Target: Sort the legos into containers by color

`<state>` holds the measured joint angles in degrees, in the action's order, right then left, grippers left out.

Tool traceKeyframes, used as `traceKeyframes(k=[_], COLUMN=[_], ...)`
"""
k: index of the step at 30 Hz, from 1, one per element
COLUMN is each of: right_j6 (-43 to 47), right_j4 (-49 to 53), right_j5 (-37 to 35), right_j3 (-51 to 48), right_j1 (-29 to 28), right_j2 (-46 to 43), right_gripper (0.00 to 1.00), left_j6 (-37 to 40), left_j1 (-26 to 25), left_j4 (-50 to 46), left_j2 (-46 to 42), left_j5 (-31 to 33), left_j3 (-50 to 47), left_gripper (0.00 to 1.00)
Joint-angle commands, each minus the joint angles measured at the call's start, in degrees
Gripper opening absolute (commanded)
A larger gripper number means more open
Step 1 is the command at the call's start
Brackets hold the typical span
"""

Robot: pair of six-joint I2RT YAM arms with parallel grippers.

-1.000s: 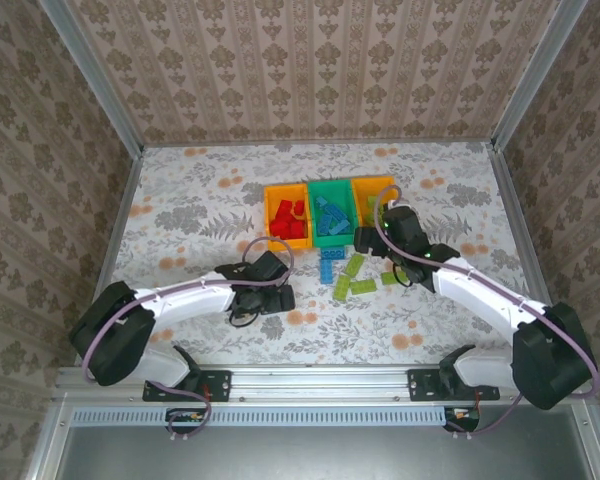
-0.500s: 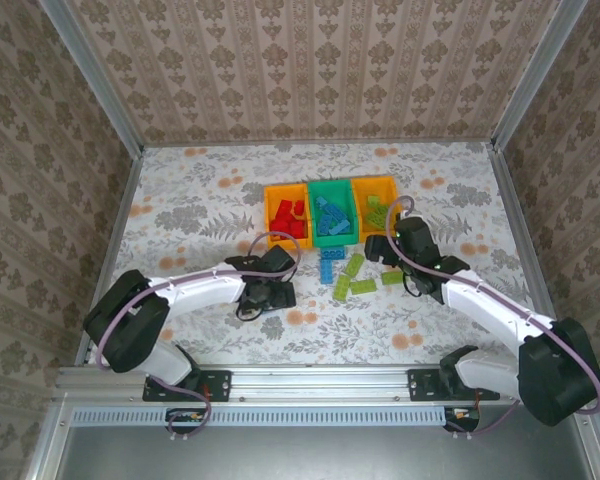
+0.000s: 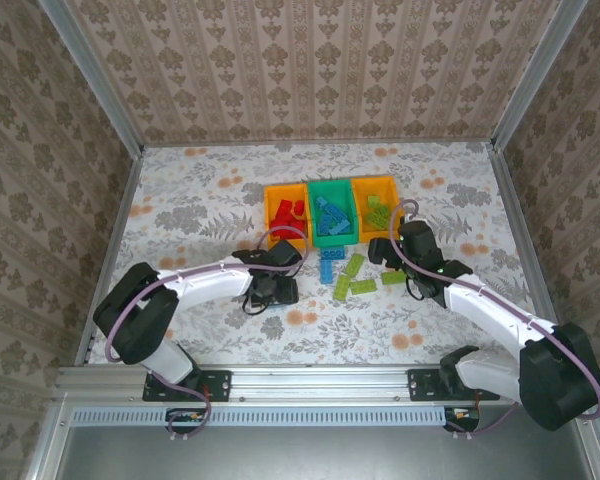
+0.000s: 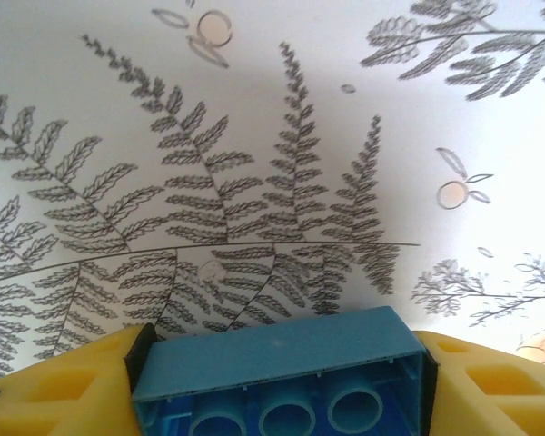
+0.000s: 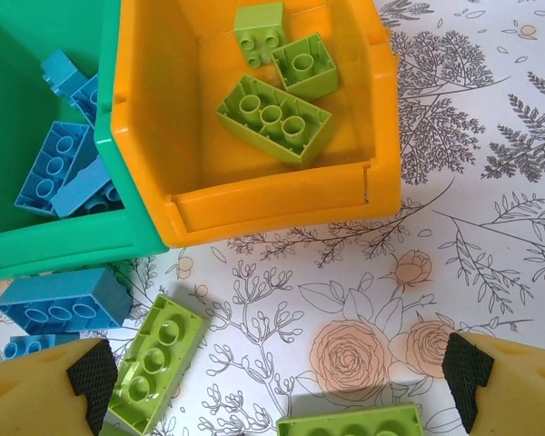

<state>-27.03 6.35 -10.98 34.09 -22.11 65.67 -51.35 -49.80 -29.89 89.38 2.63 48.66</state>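
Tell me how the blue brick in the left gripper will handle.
The blue brick shows hollow tubes underneath, so it is probably light and stiff. Its flat walls sit between the fingers of the left gripper, so it likely won't roll; the smooth plastic might slip if the grip is loose.

Three joined containers (image 5: pixel 254 195) hold sorted legos (image 5: pixel 274 118); blue, green ones loose

Outer bins (image 5: pixel 254 209) orange-yellow, middle bin (image 5: pixel 36 259) green; red legos (image 3: pixel 288 222), blue legos (image 5: pixel 59 168), lime legos (image 5: pixel 274 113). Tablecloth (image 3: pixel 190 215) white with grey ferns, peach roses (walls (image 3: pixel 310 70): beige damask stripes). Left gripper (image 4: pixel 277 338) fingers yellow, gripped brick (image 4: pixel 272 363) blue.
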Motion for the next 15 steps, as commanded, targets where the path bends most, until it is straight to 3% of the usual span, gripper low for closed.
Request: traceKeyframes(k=[1,7,15], right_j6=[-0.18,-0.44,-2.41], right_j4=[-0.31,-0.2,-1.45], right_j5=[-0.53,1.2,3.77], right_j3=[-1.34,-3.51,-8.77], right_j1=[0.38,0.38,0.22], right_j2=[-0.54,-1.59,-7.7], right_gripper=[0.96,0.95,0.9], left_j6=[3.0,8.43,20.56], left_j1=[-0.03,0.01,2.44], left_j4=[0.27,-2.52,-5.07], left_j2=[0.45,1.6,8.82], left_j5=[0.52,1.71,0.85], left_j3=[2.72,10.52,30.49], left_gripper=[0.46,0.47,0.48])
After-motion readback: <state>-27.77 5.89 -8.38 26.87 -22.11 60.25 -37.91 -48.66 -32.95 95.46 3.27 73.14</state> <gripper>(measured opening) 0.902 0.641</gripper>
